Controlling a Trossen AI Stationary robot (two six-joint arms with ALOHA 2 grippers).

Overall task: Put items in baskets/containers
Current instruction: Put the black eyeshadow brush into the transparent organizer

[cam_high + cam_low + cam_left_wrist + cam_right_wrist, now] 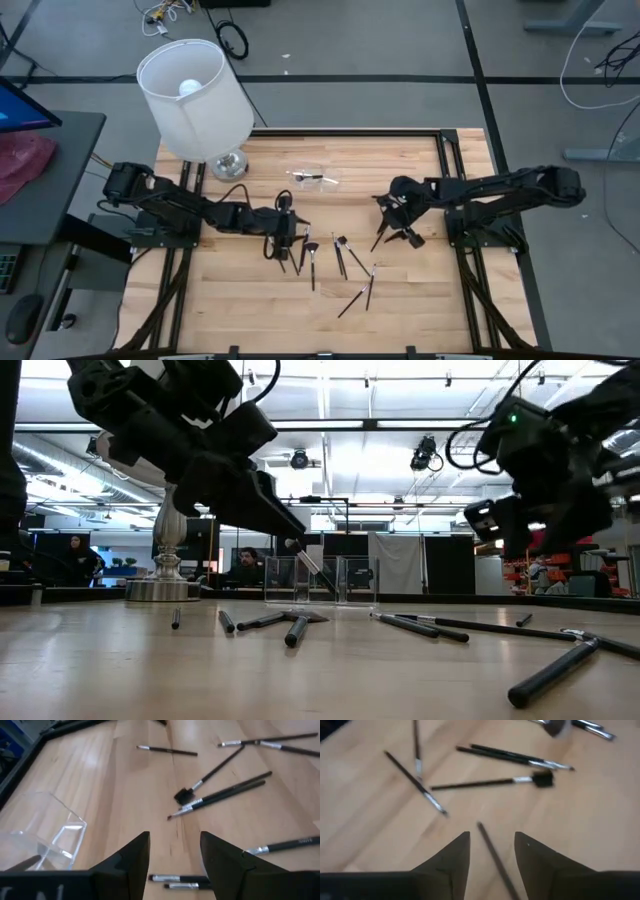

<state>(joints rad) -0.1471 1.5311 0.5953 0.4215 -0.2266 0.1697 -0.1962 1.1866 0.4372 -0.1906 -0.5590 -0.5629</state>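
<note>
Table of pale wood carries everything here, and the largest thing on it is a lamp with a white shade at the far left corner. The two dark arms reach in from the sides and stop short of each other near the middle. The left gripper hangs low over the brushes on the left of the group; its fingers are parted with brushes on the wood in the gap between them, and they hold nothing. The right gripper is raised a little above the table on the right; its fingers are also apart, and one brush lies on the wood in the gap under them, but I cannot tell if they touch it. The container is small and clear, and it stands at the far side of the table, between the two arms, well apart from the group; something dark seems to lie in it. The brushes are scattered in the middle and toward the near edge, some crossing one another. They look very light, thin and stiff, and smooth, so I think one can roll or slip away easily. It seems best to close on the handle near its middle, across its length, and not on the soft bristle tip.
</note>
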